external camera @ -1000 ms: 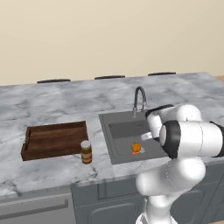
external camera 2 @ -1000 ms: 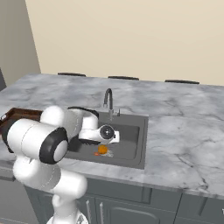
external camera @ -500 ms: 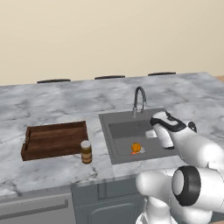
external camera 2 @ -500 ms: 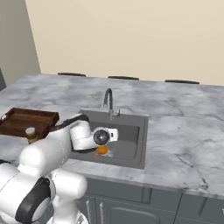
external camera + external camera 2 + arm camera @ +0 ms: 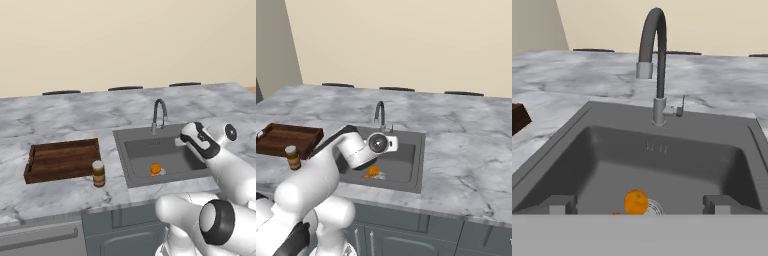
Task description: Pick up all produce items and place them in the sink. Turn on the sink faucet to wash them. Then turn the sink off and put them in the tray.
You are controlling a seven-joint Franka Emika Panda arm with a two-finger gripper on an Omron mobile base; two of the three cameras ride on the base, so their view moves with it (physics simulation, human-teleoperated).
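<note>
My gripper (image 5: 640, 204) spread open above the sink (image 5: 662, 165), orange (image 5: 635, 202) beside the drain, tap (image 5: 654, 60) upright, spout arching toward me

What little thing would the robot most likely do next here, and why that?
Probably reach forward toward the small lever beside the faucet to start the water. The round orange fruit already lies in the sink by the drain, an orange-red piece lies beside it, and the open pincer, holding nothing, faces the faucet.
</note>
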